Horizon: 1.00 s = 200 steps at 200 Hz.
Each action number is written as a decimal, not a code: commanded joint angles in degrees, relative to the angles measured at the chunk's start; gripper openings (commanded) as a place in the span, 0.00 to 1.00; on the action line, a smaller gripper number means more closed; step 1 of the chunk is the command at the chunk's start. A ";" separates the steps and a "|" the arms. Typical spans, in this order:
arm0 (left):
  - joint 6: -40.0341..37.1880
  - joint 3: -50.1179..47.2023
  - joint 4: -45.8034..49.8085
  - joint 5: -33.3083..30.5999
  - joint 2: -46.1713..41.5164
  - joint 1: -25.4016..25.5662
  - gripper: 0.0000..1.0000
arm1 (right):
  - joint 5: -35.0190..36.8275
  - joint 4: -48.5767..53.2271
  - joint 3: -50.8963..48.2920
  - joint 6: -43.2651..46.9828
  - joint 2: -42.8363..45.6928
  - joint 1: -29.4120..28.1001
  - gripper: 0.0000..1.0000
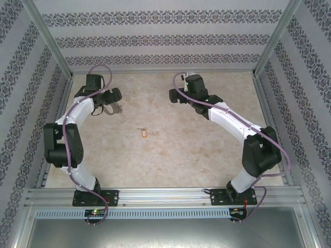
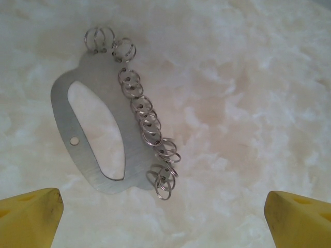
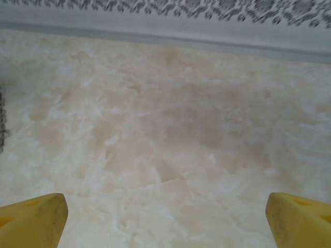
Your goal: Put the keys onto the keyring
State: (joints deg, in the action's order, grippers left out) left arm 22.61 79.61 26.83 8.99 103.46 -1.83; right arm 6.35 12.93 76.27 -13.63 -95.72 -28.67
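Left gripper (image 2: 163, 200) and right gripper (image 3: 165, 200) wide, empty: the keyring (image 2: 58, 101) should be pinched across its flat band, seemingly loose small rings (image 2: 147, 121) avoided.

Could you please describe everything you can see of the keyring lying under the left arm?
The keyring is a flat, brushed silvery metal loop with a long oval opening and a small round hole on one side. It lies flat and slanted on the pale marbled table. A row of small split rings is threaded through holes along one long edge and fans onto the table. The open left gripper is clear of it.
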 commanded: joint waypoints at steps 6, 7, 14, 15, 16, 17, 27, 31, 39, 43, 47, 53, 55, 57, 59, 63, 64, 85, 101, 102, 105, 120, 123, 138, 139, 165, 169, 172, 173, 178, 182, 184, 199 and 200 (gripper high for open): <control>2.95 6.17 10.51 -3.23 6.61 1.00 1.00 | -0.64 5.50 4.67 -0.57 -2.10 -0.34 0.98; 2.96 6.39 10.61 -3.34 6.81 1.06 1.00 | -0.68 5.56 4.76 -0.55 -2.19 -0.34 0.98; 2.89 7.93 11.39 -4.06 8.36 1.32 0.99 | -0.89 5.84 5.15 -0.29 -2.59 -0.32 0.98; 2.89 8.19 11.44 -4.15 8.57 1.35 0.99 | -0.89 5.86 5.22 -0.27 -2.65 -0.33 0.98; 2.93 8.41 11.55 -4.24 8.72 1.41 0.99 | -0.94 5.83 5.26 -0.27 -2.68 -0.33 0.98; 2.95 8.61 11.61 -4.33 8.97 1.40 0.98 | -0.96 5.90 5.32 -0.22 -2.74 -0.34 0.98; 2.81 10.57 12.27 -4.99 11.05 1.80 0.93 | -1.29 6.09 5.72 0.23 -3.14 -0.35 0.98; 2.81 11.34 12.56 -5.08 11.86 1.82 0.91 | -1.37 6.26 5.90 0.46 -3.29 -0.34 0.98; 2.80 12.83 13.09 -5.15 13.51 1.89 0.86 | -1.49 6.64 6.29 0.96 -3.45 -0.26 0.98; 2.82 13.52 13.43 -5.21 14.36 1.91 0.84 | -1.46 6.79 6.42 1.28 -3.52 -0.25 0.98; 2.86 14.26 13.72 -5.21 15.13 1.90 0.82 | -1.54 6.89 6.51 1.65 -3.46 -0.23 0.98; 2.87 15.31 14.17 -5.34 16.26 2.07 0.80 | -1.51 7.06 6.65 2.10 -3.39 -0.12 0.98; 2.87 15.70 14.27 -5.36 16.56 2.08 0.80 | -1.54 7.14 6.69 2.24 -3.34 -0.09 0.98; 2.83 15.98 14.47 -5.43 16.87 2.15 0.79 | -1.59 7.18 6.70 2.39 -3.27 -0.10 0.98; 2.82 16.33 14.57 -5.40 17.22 2.17 0.79 | -1.56 7.26 6.74 2.45 -3.27 -0.02 0.98; 2.82 16.95 14.85 -5.65 17.80 2.30 0.78 | -1.53 7.43 6.78 2.68 -3.10 0.08 0.98; 2.80 17.10 14.93 -5.70 17.95 2.33 0.78 | -1.52 7.45 6.79 2.70 -3.08 0.09 0.98; 2.83 20.31 16.76 -6.55 20.91 2.79 0.70 | -1.90 8.06 6.48 3.14 -2.33 0.86 0.98; 3.12 21.57 17.47 -7.12 22.30 2.88 0.68 | -2.65 8.11 5.68 3.04 -1.69 1.61 0.98; 3.17 21.61 17.47 -7.13 22.39 2.88 0.67 | -2.70 8.14 5.62 3.01 -1.68 1.69 0.98; 3.24 21.67 17.47 -7.12 22.48 2.88 0.67 | -2.75 8.16 5.44 3.00 -1.54 1.84 0.98; 3.40 21.89 17.32 -6.80 23.11 2.97 0.63 | -3.09 7.99 4.62 2.91 -0.93 2.50 0.98; 3.40 21.98 17.42 -6.80 23.27 2.97 0.62 | -3.16 7.91 4.47 2.91 -0.87 2.60 0.98; 3.37 22.24 17.65 -6.54 24.06 3.19 0.62 | -3.58 7.81 3.90 2.72 -0.67 3.22 0.98; 3.34 22.25 17.69 -6.53 24.11 3.21 0.62 | -3.60 7.81 3.89 2.73 -0.68 3.24 0.98; 3.38 20.99 17.81 -5.94 24.22 3.40 0.54 | -4.15 8.07 3.71 2.55 -0.52 4.04 0.98; 3.40 20.41 17.37 -5.87 23.92 3.45 0.53 | -4.15 8.08 3.63 2.55 -0.52 4.06 0.98; 3.42 19.87 17.09 -5.79 23.60 3.49 0.53 | -4.24 8.08 3.62 2.58 -0.52 4.08 0.98; 3.41 19.74 17.06 -5.77 23.53 3.49 0.53 | -4.24 8.08 3.62 2.56 -0.52 4.11 0.98; 3.40 18.97 16.59 -5.50 23.18 3.49 0.51 | -4.24 8.12 3.54 2.55 -0.43 4.14 0.98; 3.45 18.33 16.36 -5.33 22.89 3.47 0.50 | -4.33 8.08 3.46 2.55 -0.40 4.22 0.98; 3.50 18.06 16.27 -5.22 22.81 3.49 0.50 | -4.37 8.08 3.45 2.55 -0.36 4.23 0.98; 3.54 16.41 16.01 -4.63 22.15 3.49 0.49 | -4.45 8.23 3.28 2.48 -0.34 4.32 0.98; 3.56 16.25 16.04 -4.61 22.06 3.49 0.49 | -4.43 8.24 3.27 2.47 -0.34 4.32 0.98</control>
State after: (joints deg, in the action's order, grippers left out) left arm 25.21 98.72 41.52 3.64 127.02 0.82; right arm 3.03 20.45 80.34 -11.62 -97.89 -24.73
